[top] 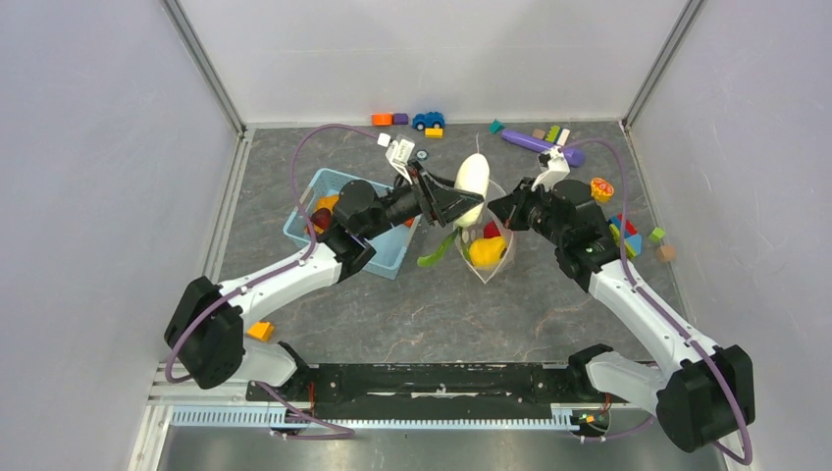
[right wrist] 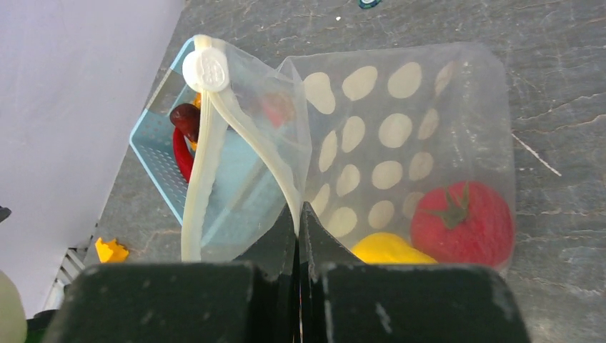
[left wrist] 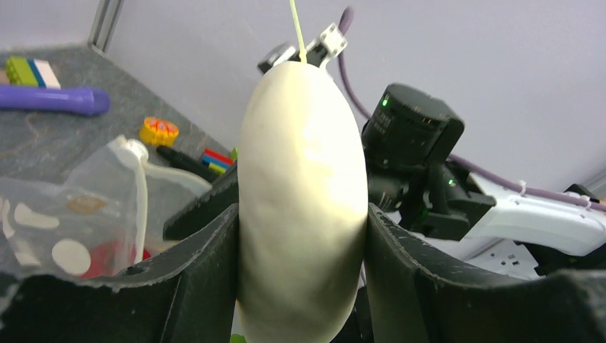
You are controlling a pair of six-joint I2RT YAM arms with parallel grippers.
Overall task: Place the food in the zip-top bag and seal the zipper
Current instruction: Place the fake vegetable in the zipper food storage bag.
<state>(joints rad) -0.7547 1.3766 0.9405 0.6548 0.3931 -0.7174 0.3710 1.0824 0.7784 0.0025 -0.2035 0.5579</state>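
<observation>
My left gripper (top: 459, 204) is shut on the white radish (top: 472, 182), which fills the left wrist view (left wrist: 301, 207) between the black fingers (left wrist: 193, 279), above the bag's mouth. My right gripper (right wrist: 299, 213) is shut on the zipper edge of the clear dotted zip-top bag (right wrist: 400, 143), holding its mouth open; its white slider tab (right wrist: 206, 69) sits at the strip's far end. The red tomato (right wrist: 463, 223) and yellow pepper (right wrist: 386, 250) lie inside the bag, also seen from above (top: 486, 250). A dark maroon piece (right wrist: 186, 118) lies in the basket.
The light-blue lattice basket (top: 329, 186) stands left of the bag with food in it. Coloured blocks and a blue car (top: 428, 120) lie at the back, a long purple cylinder (top: 535, 143) and more blocks (top: 628, 235) at the right. A small orange piece (top: 260, 331) lies near the left arm.
</observation>
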